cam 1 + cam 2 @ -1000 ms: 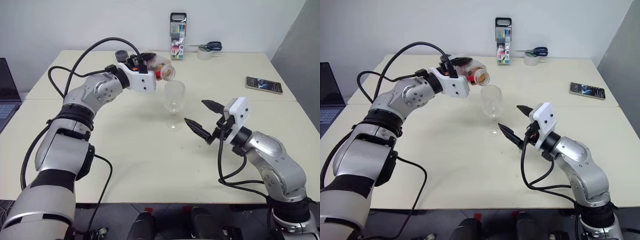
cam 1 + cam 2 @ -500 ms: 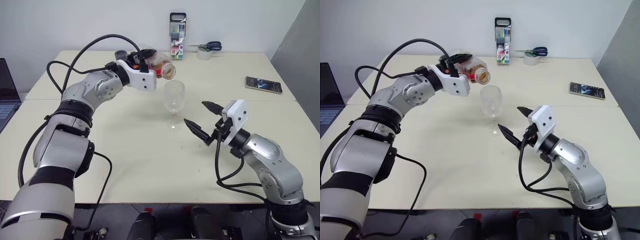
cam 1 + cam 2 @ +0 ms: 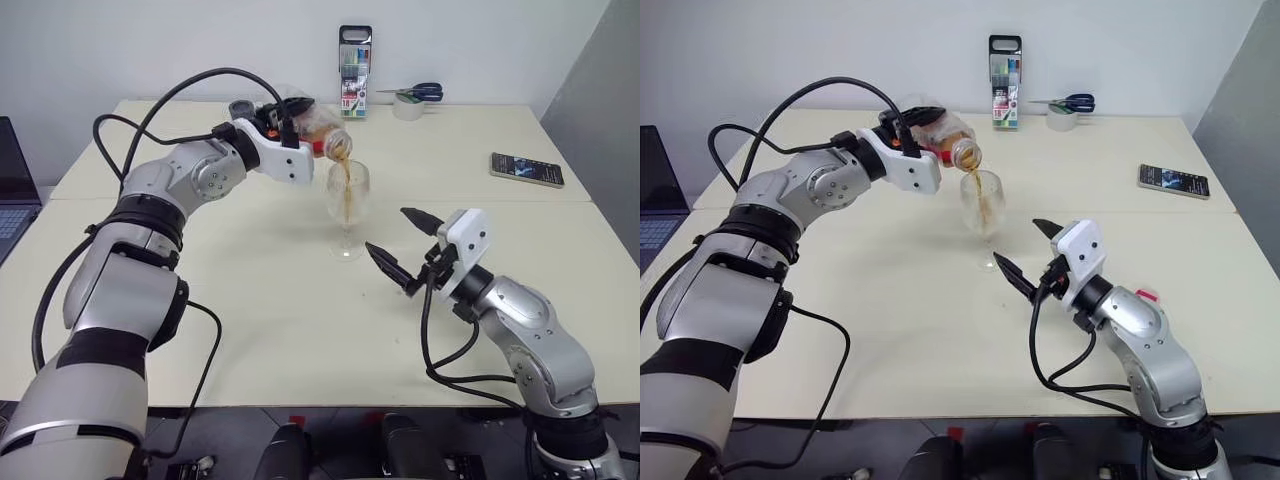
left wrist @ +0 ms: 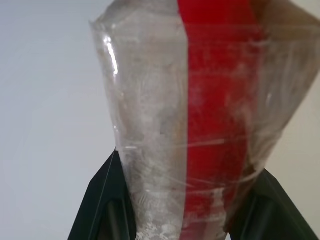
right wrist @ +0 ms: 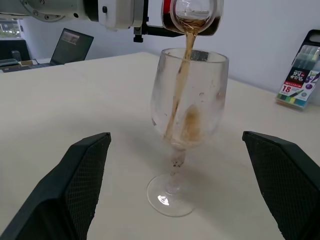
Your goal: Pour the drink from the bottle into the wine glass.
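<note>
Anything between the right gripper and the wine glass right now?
Nothing: bare table separates the open right gripper from the wine glass, seen plainly in the right wrist view and both eye views.

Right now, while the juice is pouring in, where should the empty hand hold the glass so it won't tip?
Probably the thin stem of the wine glass, coming level from the right gripper's side. Its open fingers already face it, the bowl is wide and filling, and the bottle blocks the top.
</note>
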Motion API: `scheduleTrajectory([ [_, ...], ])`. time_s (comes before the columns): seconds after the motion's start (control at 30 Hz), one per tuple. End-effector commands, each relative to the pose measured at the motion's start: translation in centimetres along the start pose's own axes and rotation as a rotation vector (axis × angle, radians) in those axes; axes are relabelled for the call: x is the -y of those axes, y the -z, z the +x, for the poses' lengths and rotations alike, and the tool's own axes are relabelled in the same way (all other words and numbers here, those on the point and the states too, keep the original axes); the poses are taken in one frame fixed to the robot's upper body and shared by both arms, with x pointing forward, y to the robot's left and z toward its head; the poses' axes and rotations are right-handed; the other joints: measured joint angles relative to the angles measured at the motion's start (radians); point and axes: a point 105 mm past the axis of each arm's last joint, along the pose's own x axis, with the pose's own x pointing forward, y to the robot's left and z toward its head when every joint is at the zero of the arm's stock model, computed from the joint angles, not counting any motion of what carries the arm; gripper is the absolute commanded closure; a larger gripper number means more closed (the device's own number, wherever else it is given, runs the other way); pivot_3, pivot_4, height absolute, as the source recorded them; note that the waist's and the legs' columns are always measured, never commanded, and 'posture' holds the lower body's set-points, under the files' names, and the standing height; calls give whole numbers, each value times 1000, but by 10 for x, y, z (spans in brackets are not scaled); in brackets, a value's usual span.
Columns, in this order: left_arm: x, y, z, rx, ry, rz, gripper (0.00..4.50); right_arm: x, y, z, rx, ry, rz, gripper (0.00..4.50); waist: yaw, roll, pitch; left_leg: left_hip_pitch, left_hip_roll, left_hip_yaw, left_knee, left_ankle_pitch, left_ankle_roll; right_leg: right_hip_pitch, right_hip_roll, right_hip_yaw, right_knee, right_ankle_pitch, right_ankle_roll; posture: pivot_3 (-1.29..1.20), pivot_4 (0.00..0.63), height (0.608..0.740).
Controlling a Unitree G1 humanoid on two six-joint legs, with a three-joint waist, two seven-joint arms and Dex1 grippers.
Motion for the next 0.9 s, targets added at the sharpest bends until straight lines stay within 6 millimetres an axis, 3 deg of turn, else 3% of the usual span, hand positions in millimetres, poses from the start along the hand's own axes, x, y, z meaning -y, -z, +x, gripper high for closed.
scheduleTrajectory([
  [0.03,-25,2,0,1,-67,37,2760,-6,-13,-1,58,-11,-41,0,0,0,0,0,0,0,0,0,0,0,0,0,0,0,0,0,150,740],
  [0.9,-28,1,3,0,-75,72,2760,-11,-11,0,55,-16,-28,0,-1,0,0,0,0,0,0,1,-2,0,0,0,0,0,0,0,150,740],
])
